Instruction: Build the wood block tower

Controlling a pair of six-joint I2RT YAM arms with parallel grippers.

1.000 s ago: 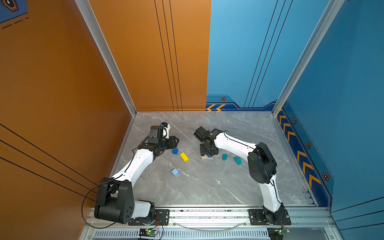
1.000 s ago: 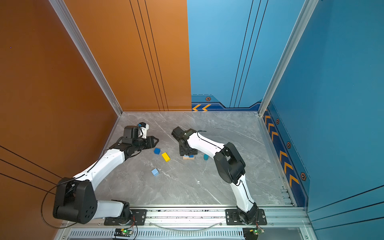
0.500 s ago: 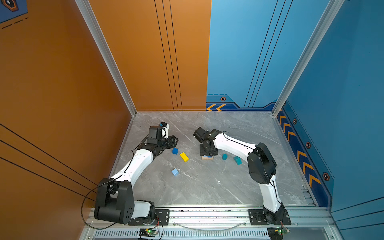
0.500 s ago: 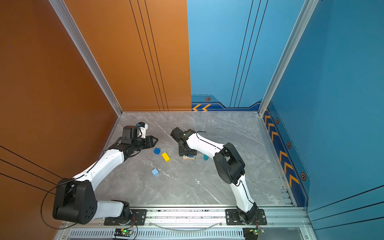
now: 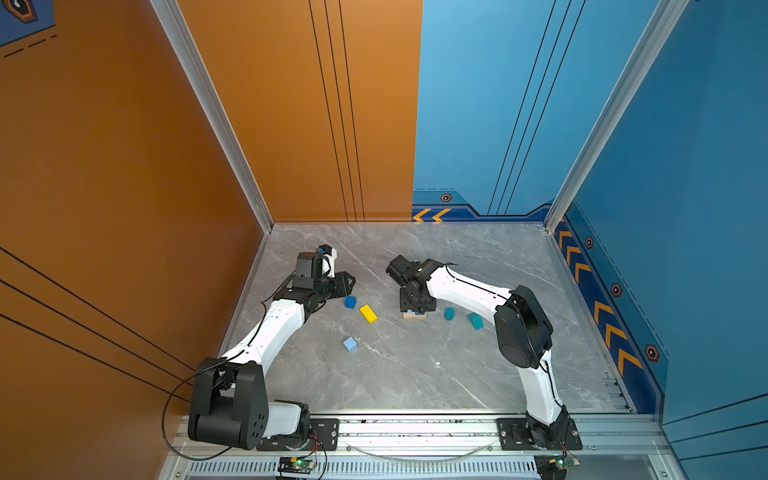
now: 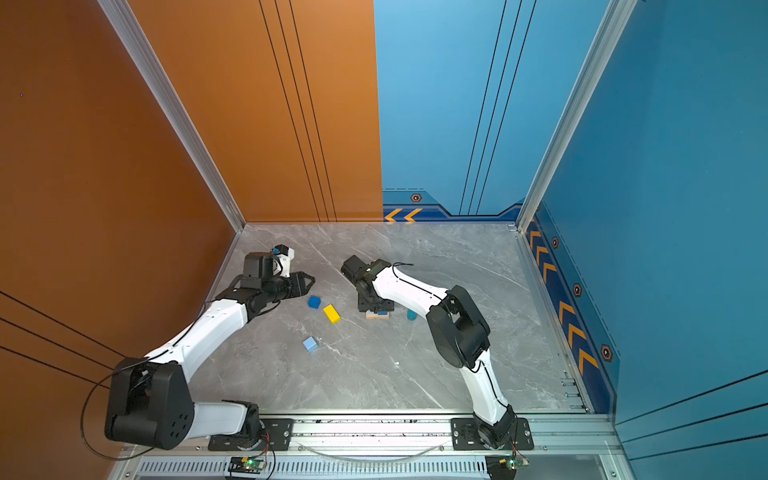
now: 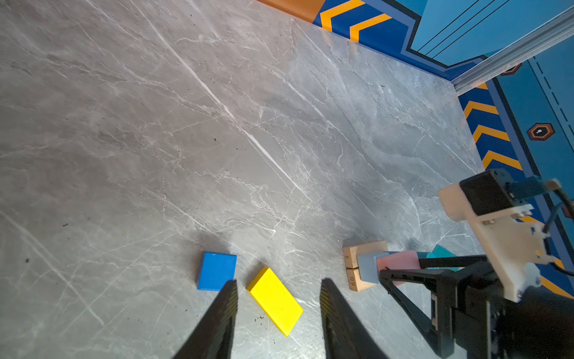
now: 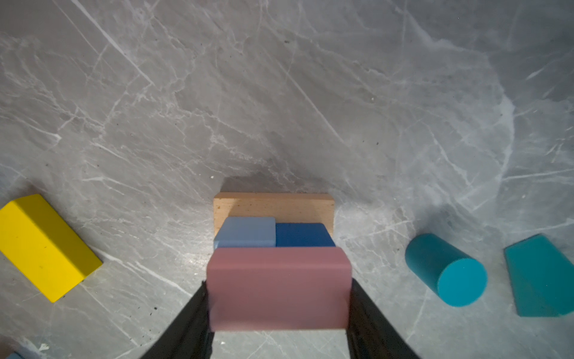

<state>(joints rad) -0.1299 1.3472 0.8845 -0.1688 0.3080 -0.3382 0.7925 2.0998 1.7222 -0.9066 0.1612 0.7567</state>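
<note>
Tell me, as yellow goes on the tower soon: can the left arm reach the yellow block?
Probably yes: the left gripper hangs open just short of the yellow block, nothing between them.

Marble tabletop (image 5: 415,374) — tan planks (image 8: 273,205), yellow bar (image 5: 368,313), dk blue cube (image 5: 350,302), lt blue cube (image 5: 350,344), teal cyl (image 5: 449,314), prism (image 5: 475,321)

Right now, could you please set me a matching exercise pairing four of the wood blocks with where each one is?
Things:
1. pink slab
2. yellow bar
3. teal cylinder
4. tan planks

Places:
A. standing upright beside the teal prism
B. bottom of the tower, on the table
C. held in the right gripper, over the tower
D. flat on the table, away from the tower

Pairs: 1-C; 2-D; 3-A; 4-B
</note>
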